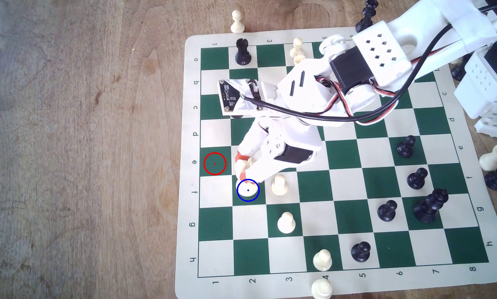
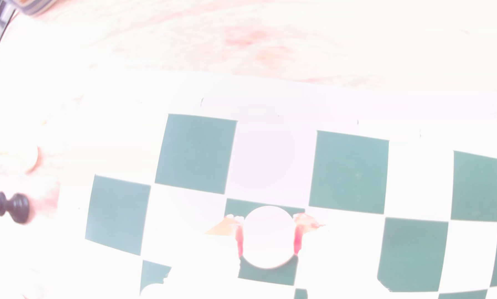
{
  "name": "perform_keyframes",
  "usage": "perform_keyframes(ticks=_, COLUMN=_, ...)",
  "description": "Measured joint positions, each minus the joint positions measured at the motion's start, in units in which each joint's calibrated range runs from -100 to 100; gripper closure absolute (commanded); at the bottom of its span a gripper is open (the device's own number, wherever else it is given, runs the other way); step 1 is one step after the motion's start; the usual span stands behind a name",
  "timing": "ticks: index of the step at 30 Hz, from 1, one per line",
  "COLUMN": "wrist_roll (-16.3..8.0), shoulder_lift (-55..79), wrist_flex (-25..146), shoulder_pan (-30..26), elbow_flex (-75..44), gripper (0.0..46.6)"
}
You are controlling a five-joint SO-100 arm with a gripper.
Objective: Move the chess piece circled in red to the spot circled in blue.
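1. The tall cream piece (image 1: 243,166) stands with its round base on the blue-ringed green square (image 1: 254,201), the base sitting inside the ring; the wrist view shows that pale disc (image 2: 268,237) over the same dark square.
2. My gripper (image 1: 242,166) is closed on the piece's upper body, and the red-taped fingertips (image 2: 239,241) press it from both sides.
3. The red-ringed square (image 1: 215,163) lies bare, just beside my fingers toward the exterior view's left.
4. A cream pawn (image 1: 279,185) stands one square over, near my fingers.
5. I judge the carry done; letting go and lifting away without tipping the piece remain.
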Motion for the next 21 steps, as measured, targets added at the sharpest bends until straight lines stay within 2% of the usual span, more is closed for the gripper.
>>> perform_keyframes(ticks=3, wrist_roll=0.10, shoulder_lift=0.00, wrist_flex=0.00, shoulder_pan=0.00, elbow_flex=0.00, gripper=33.4)
perform_keyframes(ticks=5, wrist_roll=0.10, shoulder_lift=0.00, wrist_flex=0.00, shoulder_pan=0.00, elbow_flex=0.00, gripper=28.5)
perform_keyframes(ticks=21, wrist_roll=-0.49, shoulder_lift=-2.35, wrist_flex=1.12, shoulder_pan=0.00, elbow_flex=2.80, gripper=27.0)
